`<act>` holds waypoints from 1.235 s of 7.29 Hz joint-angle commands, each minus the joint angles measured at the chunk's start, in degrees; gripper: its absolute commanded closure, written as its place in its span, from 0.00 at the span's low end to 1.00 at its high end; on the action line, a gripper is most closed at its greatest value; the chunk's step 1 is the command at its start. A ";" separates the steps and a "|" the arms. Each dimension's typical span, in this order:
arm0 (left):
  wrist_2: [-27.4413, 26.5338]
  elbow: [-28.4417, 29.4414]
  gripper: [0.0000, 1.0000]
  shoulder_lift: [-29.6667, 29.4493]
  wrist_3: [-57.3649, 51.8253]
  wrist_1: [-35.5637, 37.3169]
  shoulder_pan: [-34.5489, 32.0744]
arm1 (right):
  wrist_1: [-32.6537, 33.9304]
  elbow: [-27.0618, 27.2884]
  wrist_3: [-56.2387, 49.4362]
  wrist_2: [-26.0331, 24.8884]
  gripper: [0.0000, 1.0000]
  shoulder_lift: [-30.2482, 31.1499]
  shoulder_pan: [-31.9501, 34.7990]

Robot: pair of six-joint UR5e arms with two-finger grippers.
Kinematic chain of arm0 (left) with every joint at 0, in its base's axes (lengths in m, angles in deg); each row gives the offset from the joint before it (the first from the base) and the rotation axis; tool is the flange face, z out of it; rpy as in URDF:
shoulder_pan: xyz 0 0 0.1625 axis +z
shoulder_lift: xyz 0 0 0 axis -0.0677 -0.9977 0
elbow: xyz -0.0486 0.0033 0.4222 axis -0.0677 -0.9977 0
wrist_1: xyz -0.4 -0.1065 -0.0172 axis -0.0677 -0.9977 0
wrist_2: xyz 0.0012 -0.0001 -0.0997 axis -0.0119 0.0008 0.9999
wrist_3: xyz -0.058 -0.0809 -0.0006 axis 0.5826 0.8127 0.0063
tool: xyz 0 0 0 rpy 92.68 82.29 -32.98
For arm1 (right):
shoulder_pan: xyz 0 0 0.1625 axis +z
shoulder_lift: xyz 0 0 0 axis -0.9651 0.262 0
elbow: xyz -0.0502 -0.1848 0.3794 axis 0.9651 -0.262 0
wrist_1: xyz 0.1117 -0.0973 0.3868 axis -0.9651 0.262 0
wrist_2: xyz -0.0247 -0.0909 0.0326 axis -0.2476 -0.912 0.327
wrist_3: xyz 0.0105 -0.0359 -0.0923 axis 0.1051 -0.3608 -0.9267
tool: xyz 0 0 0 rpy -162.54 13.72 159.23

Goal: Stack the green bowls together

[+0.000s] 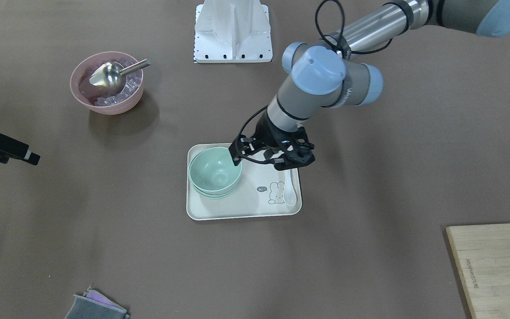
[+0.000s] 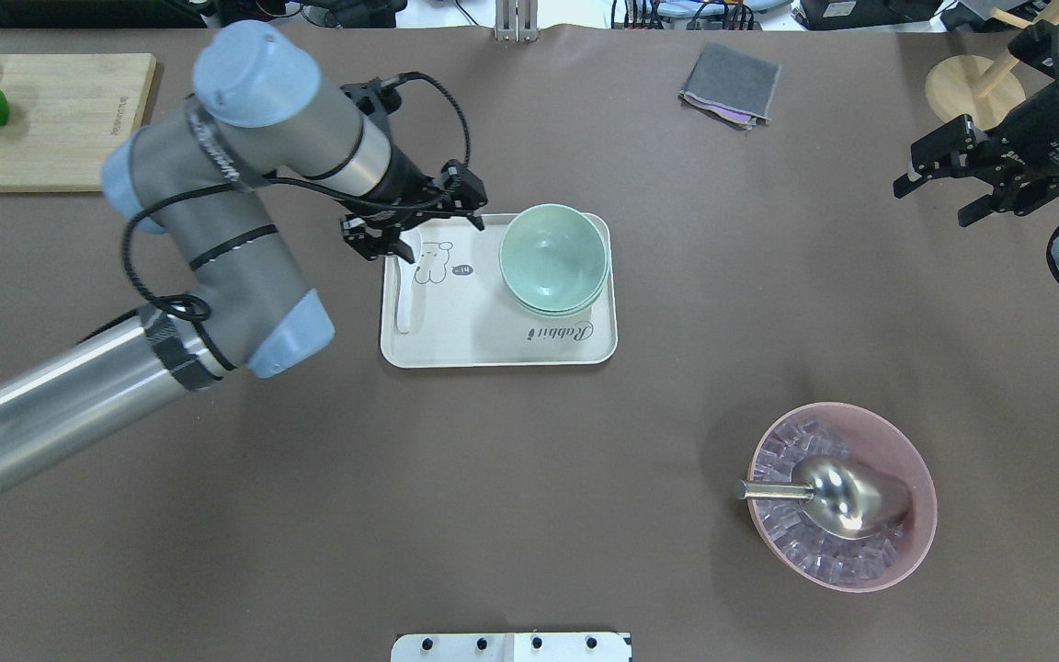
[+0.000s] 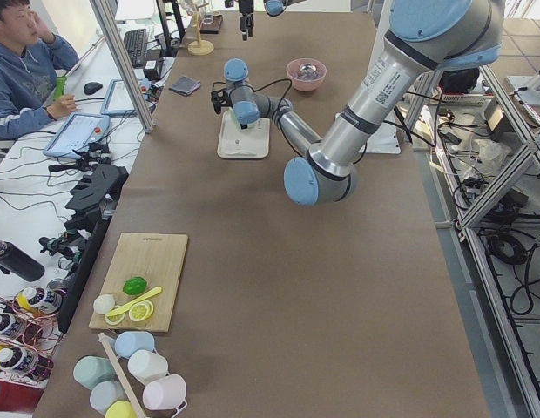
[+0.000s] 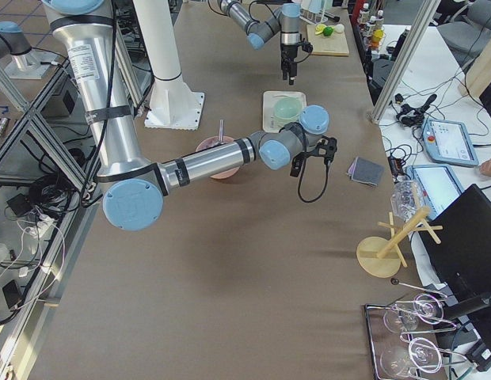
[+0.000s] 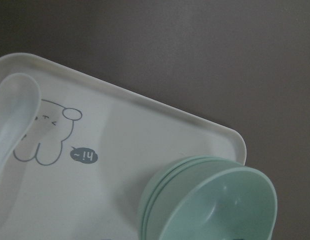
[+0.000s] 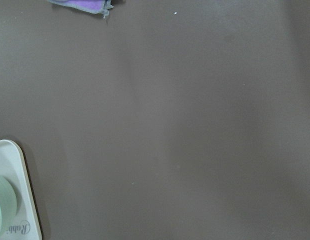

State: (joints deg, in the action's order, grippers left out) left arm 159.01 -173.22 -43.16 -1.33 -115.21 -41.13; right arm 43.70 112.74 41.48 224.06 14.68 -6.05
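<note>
The green bowls (image 2: pixel 553 257) sit nested in one stack on the right part of a cream tray (image 2: pixel 474 342). The stack also shows in the front view (image 1: pixel 214 173) and in the left wrist view (image 5: pixel 215 205), where three rims show. My left gripper (image 2: pixel 415 225) is open and empty. It hangs over the tray's far left corner, beside the stack and apart from it. My right gripper (image 2: pixel 939 204) is open and empty, far off at the table's right edge.
A white spoon (image 2: pixel 405 294) lies on the tray's left side. A pink bowl (image 2: pixel 847 496) with ice and a metal scoop stands at the near right. A cutting board (image 2: pixel 42 119) with fruit is far left. A grey cloth (image 2: pixel 730 85) and a wooden stand (image 2: pixel 971 87) are at the back.
</note>
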 commanded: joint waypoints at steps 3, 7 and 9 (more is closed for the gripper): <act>3.70 -19.30 0.02 38.25 -42.09 1.28 -14.46 | 1.56 -0.96 -28.13 -7.18 0.00 11.53 6.27; 1.85 -7.24 0.02 49.94 -75.53 1.89 -30.45 | 10.32 -1.13 -49.63 -13.34 0.00 17.37 15.24; 5.52 -3.76 0.02 49.15 -77.86 4.42 -34.61 | 13.16 2.44 -51.07 -12.74 0.00 20.33 16.22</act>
State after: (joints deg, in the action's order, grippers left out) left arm 162.02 -178.75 6.14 -77.12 -112.77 -73.09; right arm 55.20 112.69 -8.24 211.15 32.66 9.24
